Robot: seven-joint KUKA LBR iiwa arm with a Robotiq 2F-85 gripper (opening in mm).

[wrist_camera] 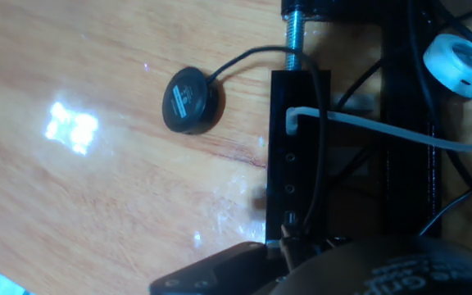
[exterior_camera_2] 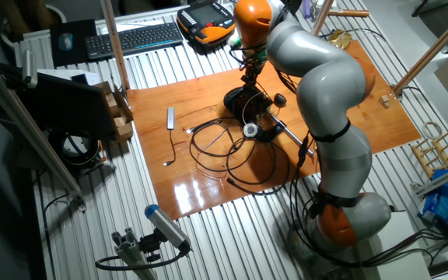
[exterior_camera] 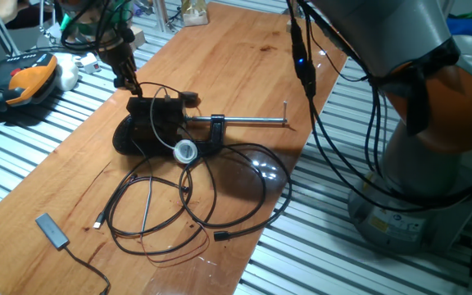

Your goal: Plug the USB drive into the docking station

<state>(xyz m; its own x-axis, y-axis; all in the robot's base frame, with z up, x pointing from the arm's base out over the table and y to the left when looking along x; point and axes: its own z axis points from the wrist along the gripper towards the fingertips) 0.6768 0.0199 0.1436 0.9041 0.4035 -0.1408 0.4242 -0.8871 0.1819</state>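
Note:
The docking station [exterior_camera: 156,109] [exterior_camera_2: 243,99] is a black box held in a clamp near the middle of the wooden table. In the hand view the docking station [wrist_camera: 297,164] runs up the frame, showing a row of ports with a white cable in one. My gripper [exterior_camera: 129,82] [exterior_camera_2: 249,78] [wrist_camera: 289,250] hangs over its left end, its fingers close together. A small dark piece between them, touching the box's near end, looks like the USB drive [wrist_camera: 288,223]. Only a sliver of it shows.
A black G-clamp [exterior_camera: 215,127] with a long steel screw [exterior_camera: 252,122] grips the box. A black round puck [wrist_camera: 191,100] on a cable lies beside it. There is also a white disc [exterior_camera: 185,151], loops of black cable [exterior_camera: 195,197], a flat dongle [exterior_camera: 52,229] at the front left, and an orange pendant [exterior_camera: 23,78] off the table.

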